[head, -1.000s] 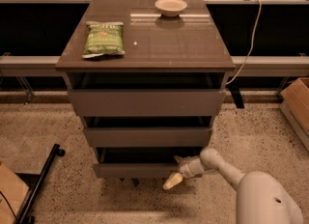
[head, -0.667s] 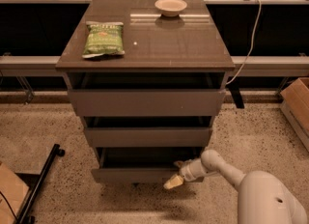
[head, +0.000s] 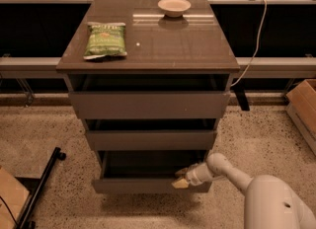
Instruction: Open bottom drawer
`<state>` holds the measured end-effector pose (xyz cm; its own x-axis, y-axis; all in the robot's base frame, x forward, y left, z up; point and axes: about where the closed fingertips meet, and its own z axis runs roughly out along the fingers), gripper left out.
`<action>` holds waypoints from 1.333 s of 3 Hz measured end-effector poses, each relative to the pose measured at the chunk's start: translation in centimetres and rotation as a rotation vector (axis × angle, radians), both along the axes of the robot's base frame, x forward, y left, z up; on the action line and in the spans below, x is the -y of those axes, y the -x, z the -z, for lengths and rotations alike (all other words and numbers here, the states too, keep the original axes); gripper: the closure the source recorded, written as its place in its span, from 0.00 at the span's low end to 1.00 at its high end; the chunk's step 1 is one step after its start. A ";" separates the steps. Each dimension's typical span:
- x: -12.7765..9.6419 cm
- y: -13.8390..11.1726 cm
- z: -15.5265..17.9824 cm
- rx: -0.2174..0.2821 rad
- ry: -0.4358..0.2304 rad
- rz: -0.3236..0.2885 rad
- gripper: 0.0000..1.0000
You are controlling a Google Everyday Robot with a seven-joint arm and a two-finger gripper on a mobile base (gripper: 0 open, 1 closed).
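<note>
Your gripper (head: 181,178) at drawer (head: 143,186) front's right top lip, jaws pinching panel. Likely light, stiff, handleless: take it by lip, pull straight.

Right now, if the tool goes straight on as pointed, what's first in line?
Likely the bottom drawer: the tool sits at its front panel's right end, pointing left; depth unclear.

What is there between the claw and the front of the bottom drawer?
Nothing. In the camera view the claw sits right at the top front edge of the bottom drawer, near its right end; no object shows between them.
</note>
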<state>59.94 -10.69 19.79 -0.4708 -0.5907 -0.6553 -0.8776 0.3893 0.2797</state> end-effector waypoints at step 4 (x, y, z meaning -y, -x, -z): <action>3.3 2.9 -1.5 -0.065 0.065 0.087 0.81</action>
